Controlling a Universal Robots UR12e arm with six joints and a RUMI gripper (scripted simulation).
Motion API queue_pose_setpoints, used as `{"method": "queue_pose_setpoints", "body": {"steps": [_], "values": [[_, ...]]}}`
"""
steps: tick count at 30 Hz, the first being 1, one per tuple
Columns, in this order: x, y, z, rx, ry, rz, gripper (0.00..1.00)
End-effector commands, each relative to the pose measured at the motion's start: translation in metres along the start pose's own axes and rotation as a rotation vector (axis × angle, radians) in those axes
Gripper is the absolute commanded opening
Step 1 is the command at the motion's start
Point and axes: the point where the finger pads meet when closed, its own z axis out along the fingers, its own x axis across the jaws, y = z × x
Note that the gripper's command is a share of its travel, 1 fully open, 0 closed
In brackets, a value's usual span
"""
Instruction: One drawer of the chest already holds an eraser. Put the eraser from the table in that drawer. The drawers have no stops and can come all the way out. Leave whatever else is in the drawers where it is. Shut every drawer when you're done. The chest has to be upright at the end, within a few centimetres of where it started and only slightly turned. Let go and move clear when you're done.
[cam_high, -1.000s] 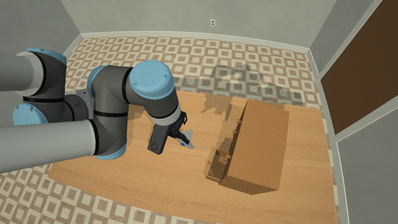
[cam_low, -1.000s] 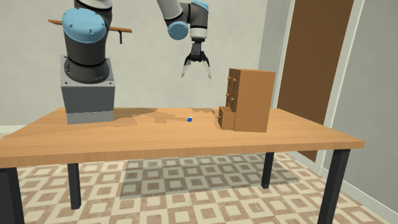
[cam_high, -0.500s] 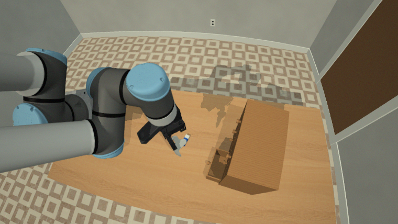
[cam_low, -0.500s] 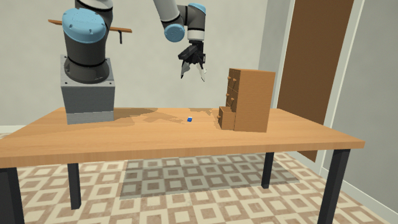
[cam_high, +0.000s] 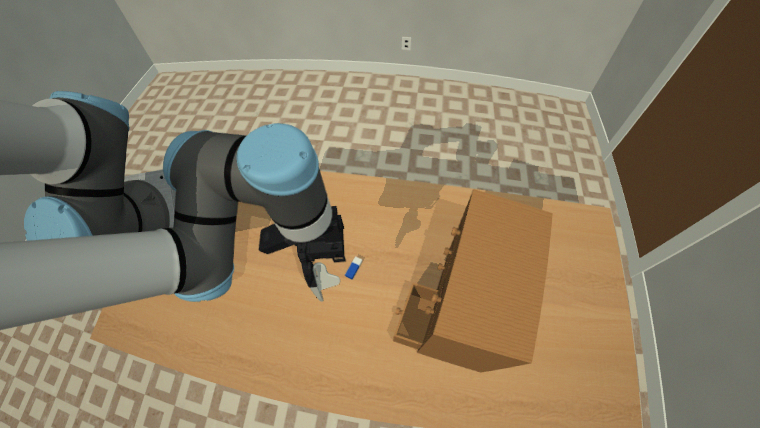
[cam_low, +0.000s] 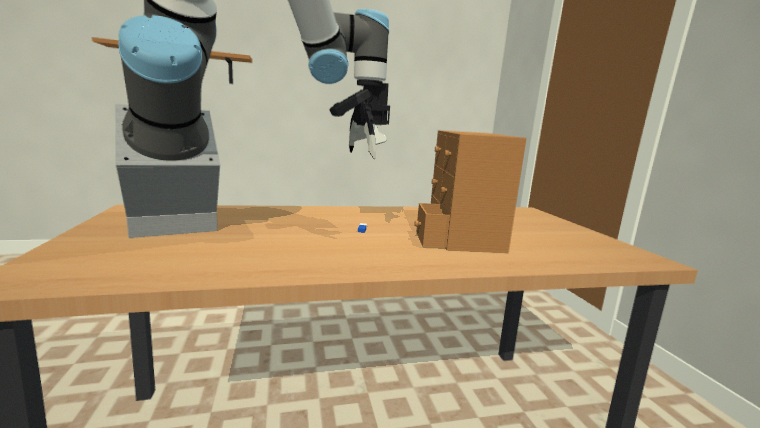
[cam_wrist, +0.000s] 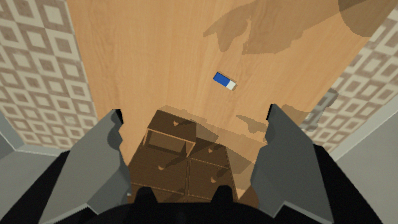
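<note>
The blue and white eraser lies flat on the table in front of the chest. My gripper is open and empty, high above the table near the eraser. The wooden chest stands upright. Its bottom drawer on the side nearer the exterior camera is pulled out. No eraser can be made out in the shaded part of its inside that shows. The other drawers look shut, and their insides are hidden.
Round knobs stick out from the chest's front, with one knob on the pulled-out drawer. The robot's base stands on the table's left in the exterior view. The upper arm links pass above the table's left part.
</note>
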Motion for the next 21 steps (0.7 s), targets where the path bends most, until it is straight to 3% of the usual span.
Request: {"method": "queue_pose_setpoints", "body": {"steps": [1,21], "values": [[0.0031,-0.0027,0.0020,0.006,-0.004,0.145,1.00],[0.0090,-0.0075,0.0063,0.005,-0.005,0.403,1.00]]}}
